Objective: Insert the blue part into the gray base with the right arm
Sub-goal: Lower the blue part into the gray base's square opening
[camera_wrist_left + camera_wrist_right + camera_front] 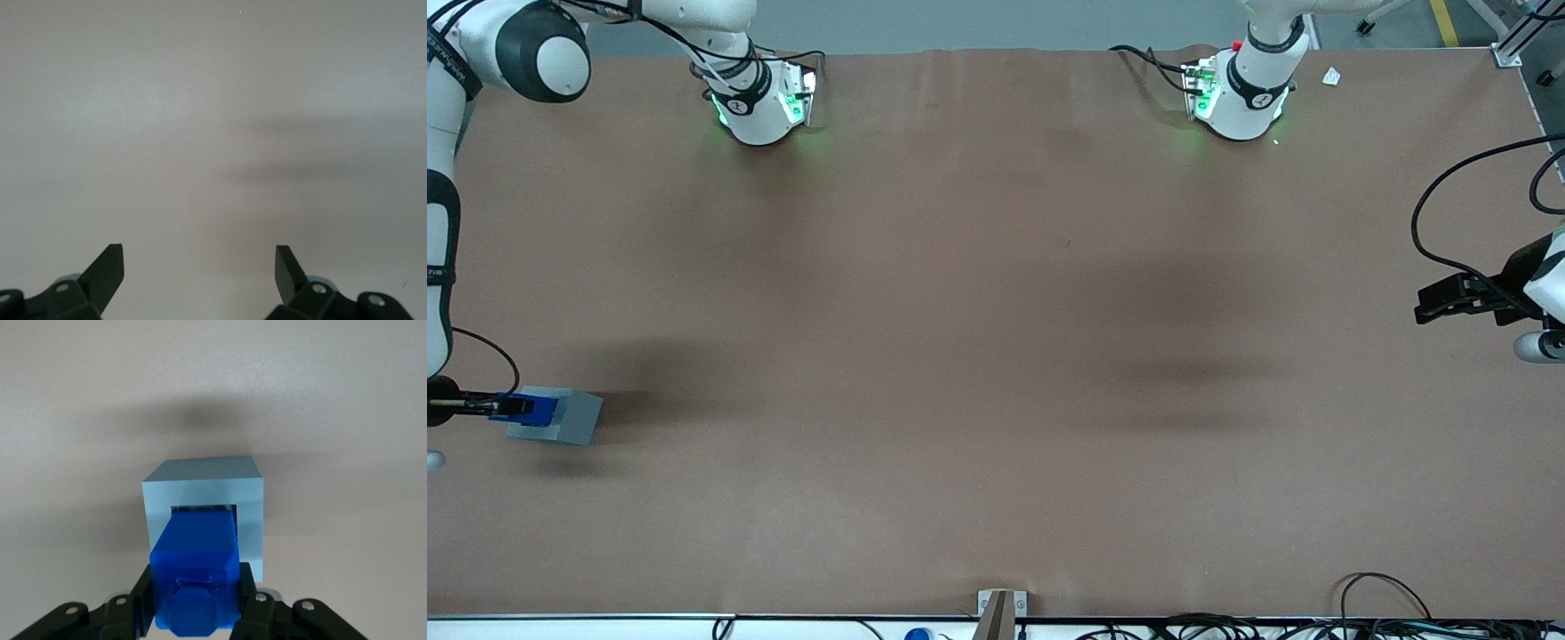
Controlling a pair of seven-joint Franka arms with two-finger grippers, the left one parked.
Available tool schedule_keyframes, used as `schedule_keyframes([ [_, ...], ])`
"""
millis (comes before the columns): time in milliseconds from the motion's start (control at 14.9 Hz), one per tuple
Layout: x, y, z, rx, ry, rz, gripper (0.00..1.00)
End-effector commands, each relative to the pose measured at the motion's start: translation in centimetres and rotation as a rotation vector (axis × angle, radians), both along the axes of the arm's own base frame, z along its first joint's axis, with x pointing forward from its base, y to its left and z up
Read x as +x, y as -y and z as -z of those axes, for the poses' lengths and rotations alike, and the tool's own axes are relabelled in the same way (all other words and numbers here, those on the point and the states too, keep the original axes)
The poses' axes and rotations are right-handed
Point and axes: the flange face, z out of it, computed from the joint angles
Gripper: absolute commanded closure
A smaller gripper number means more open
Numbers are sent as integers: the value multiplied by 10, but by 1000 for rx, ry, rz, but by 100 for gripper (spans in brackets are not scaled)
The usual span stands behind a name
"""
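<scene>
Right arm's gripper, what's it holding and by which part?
The gripper holds the blue part by its two sides at the wide end, over the gray base.

Blue block going into the gray box

The black two-finger gripper [195, 603] squeezes the bright blue plastic block [195, 577] from both sides. The blue block's front end pokes into the square hole of the light gray square box [203, 495]. The gray box hangs above a plain pale table [333, 400], with a soft shadow near it.
</scene>
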Motion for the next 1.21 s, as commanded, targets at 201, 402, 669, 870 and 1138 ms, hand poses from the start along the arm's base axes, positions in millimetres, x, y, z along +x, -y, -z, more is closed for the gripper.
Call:
schedule_keyframes([
  [201, -3, 0, 3, 4, -15, 3, 100],
  [402, -4, 4, 4, -10, -18, -3, 100],
  [669, -3, 4, 7, -13, -14, -3, 100],
  [870, -2, 2, 8, -10, -13, 0, 100],
  [1138, 2, -1, 8, -12, 6, 1, 100],
])
